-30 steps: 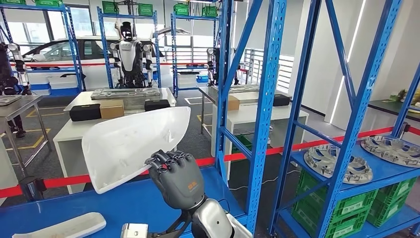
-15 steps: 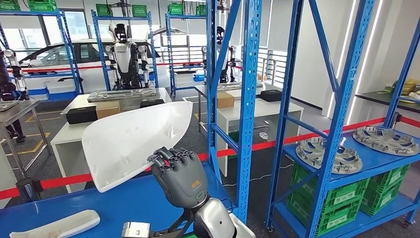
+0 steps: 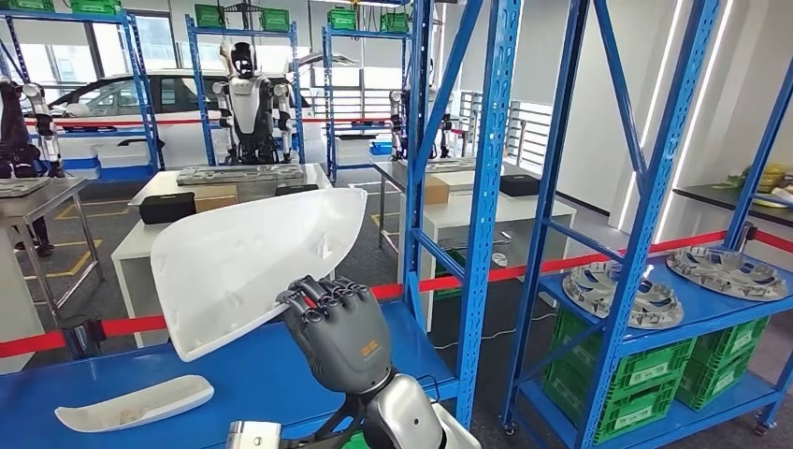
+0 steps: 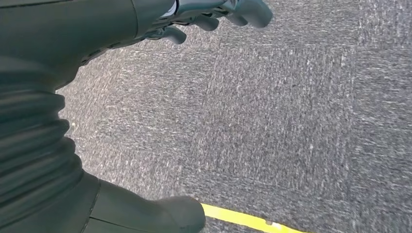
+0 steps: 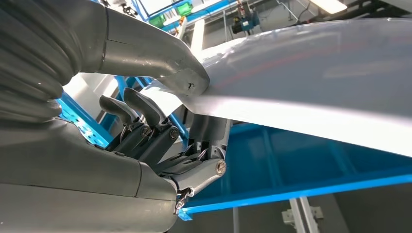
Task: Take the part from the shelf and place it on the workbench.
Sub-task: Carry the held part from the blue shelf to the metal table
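My right hand (image 3: 338, 329) pinches the lower edge of the big white curved plastic shell (image 3: 251, 262), thumb (image 5: 167, 68) on one side and fingers (image 5: 141, 116) tucked under the other. The shell is up in the air, above the blue metal shelf (image 3: 271, 374) and tilting up and away from my hand. My left hand (image 4: 214, 14) hangs over the grey floor, fingers apart, holding nothing. I think the job now is to carry the shell away. I should grip tight, since it is wide and I hold only one edge. I should keep it away from the tall blue post (image 3: 488, 187) just beside the shelf when I turn. A small white curved piece (image 3: 131, 403) lies on the shelf; I leave it there.
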You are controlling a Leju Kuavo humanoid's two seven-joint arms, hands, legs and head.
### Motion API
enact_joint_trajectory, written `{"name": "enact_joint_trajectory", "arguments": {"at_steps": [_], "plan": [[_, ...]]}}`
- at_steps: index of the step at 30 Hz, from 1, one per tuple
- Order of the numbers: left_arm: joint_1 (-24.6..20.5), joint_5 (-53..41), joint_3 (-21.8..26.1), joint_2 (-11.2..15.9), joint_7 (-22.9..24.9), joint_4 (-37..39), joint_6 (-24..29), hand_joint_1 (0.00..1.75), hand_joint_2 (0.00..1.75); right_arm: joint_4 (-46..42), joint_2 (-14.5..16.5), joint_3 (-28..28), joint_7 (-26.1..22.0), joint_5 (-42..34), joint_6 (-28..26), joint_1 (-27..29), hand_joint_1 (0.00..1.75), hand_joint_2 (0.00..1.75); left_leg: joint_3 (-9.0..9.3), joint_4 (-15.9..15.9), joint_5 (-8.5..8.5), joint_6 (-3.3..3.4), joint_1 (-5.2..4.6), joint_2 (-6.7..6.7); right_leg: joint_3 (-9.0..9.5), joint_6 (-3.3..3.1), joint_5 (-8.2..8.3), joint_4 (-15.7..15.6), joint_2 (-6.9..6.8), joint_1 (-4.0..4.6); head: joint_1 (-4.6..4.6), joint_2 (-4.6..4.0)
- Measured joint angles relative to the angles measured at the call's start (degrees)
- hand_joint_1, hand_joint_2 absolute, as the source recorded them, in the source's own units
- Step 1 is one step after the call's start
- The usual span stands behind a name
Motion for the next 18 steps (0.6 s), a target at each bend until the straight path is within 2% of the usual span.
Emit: {"name": "enact_joint_trajectory", "arguments": {"at_steps": [2,3,4,5,7,8,9,11,13,14,15,17,18], "plan": [[0.0,-0.04,0.0,0.02,0.04,0.0,0.0,0.0,1.75,-0.01,-0.08,-0.24,0.14,0.26,-0.08,0.38,1.69,1.75,-1.05,0.08,0.71,0.34,-0.1,0.04,-3.06,0.3,-4.41,7.91,0.06,-0.02,0.08,0.0],[0.01,-0.07,0.0,0.02,0.08,0.0,-0.01,0.0,1.75,-0.02,-0.16,-0.31,0.17,0.34,-0.11,0.68,1.69,1.75,-1.57,0.14,1.05,0.36,-0.16,0.03,-3.85,0.31,-5.52,10.54,0.08,-0.02,0.09,0.0],[0.02,-0.08,0.0,0.01,0.12,0.0,-0.01,0.0,1.75,-0.03,-0.24,-0.37,0.18,0.39,-0.14,0.96,1.69,1.75,-2.05,0.21,1.38,0.34,-0.23,0.01,-3.6,0.19,-5.67,11.19,0.11,0.01,0.11,0.0],[0.03,-0.09,0.0,0.01,0.14,0.0,-0.01,0.0,1.75,-0.09,-0.3,-0.43,0.19,0.43,-0.15,1.14,1.69,1.75,-2.43,0.26,1.67,0.29,-0.3,-0.01,-1.97,-0.07,-4.75,9.17,0.15,0.07,0.13,0.0],[0.0,-0.09,0.0,-0.05,0.16,0.0,-0.01,0.0,1.75,-0.42,-0.34,-0.52,0.19,0.46,-0.19,1.17,1.69,1.75,-2.9,0.31,2.22,0.07,-0.43,-0.03,3.42,-0.93,-2.16,0.76,0.22,0.41,0.15,0.0],[-0.03,-0.1,0.0,-0.09,0.15,-0.01,-0.01,0.0,1.75,-0.67,-0.34,-0.55,0.19,0.48,-0.21,1.09,1.69,1.75,-3.03,0.3,2.48,-0.15,-0.5,-0.03,5.51,-1.31,-1.19,-2.94,0.21,0.64,0.13,0.0],[-0.05,-0.1,0.0,-0.11,0.15,-0.01,-0.01,0.0,1.75,-0.87,-0.36,-0.58,0.19,0.49,-0.23,1.01,1.69,1.75,-3.1,0.24,2.72,-0.42,-0.52,-0.01,6.64,-1.61,-0.74,-5.17,0.2,0.87,0.08,0.0],[-0.06,-0.11,-0.01,-0.12,0.15,-0.01,-0.01,0.0,1.75,-1.08,-0.38,-0.65,0.25,0.56,-0.28,0.91,1.69,1.75,-3.16,-0.07,3.22,-1.13,-0.45,0.05,6.69,-1.97,-0.25,-6.07,0.19,1.16,0.07,0.0],[-0.05,-0.11,-0.02,-0.09,0.15,0.01,-0.01,0.0,1.75,-1.21,-0.39,-0.7,0.31,0.67,-0.35,0.92,1.69,1.75,-3.54,0.12,3.08,-1.8,-0.4,0.09,6.58,-2.56,0.72,-6.57,0.1,0.85,0.08,0.0],[-0.04,-0.11,-0.02,-0.1,0.15,0.02,-0.02,0.0,1.75,-1.3,-0.39,-0.71,0.34,0.7,-0.38,0.92,1.69,1.75,-4.15,1.35,1.97,-2.06,-0.4,0.08,6.43,-2.89,1.31,-6.86,0.02,0.63,0.01,0.0],[-0.05,-0.11,-0.02,-0.07,0.15,0.02,-0.02,0.0,1.75,-1.37,-0.39,-0.73,0.37,0.75,-0.42,0.95,1.69,1.75,-5.16,3.84,0.07,-2.3,-0.38,0.07,6.18,-3.13,1.88,-7.09,-0.06,0.42,-0.05,0.0],[-0.05,-0.11,-0.02,0.01,0.16,0.03,-0.03,0.0,1.75,-1.43,-0.39,-0.77,0.43,0.83,-0.43,1.07,1.69,1.75,-7.77,11.32,-4.61,-2.75,-0.27,0.06,5.25,-3.33,2.59,-7.0,-0.13,0.39,-0.18,0.0],[-0.05,-0.11,-0.02,0.07,0.17,0.02,-0.03,0.0,1.75,-1.43,-0.39,-0.78,0.39,0.86,-0.38,1.16,1.69,1.75,-8.64,14.42,-6.09,-2.95,-0.23,0.07,4.74,-3.26,2.86,-6.88,-0.14,0.37,-0.21,0.0]]}}
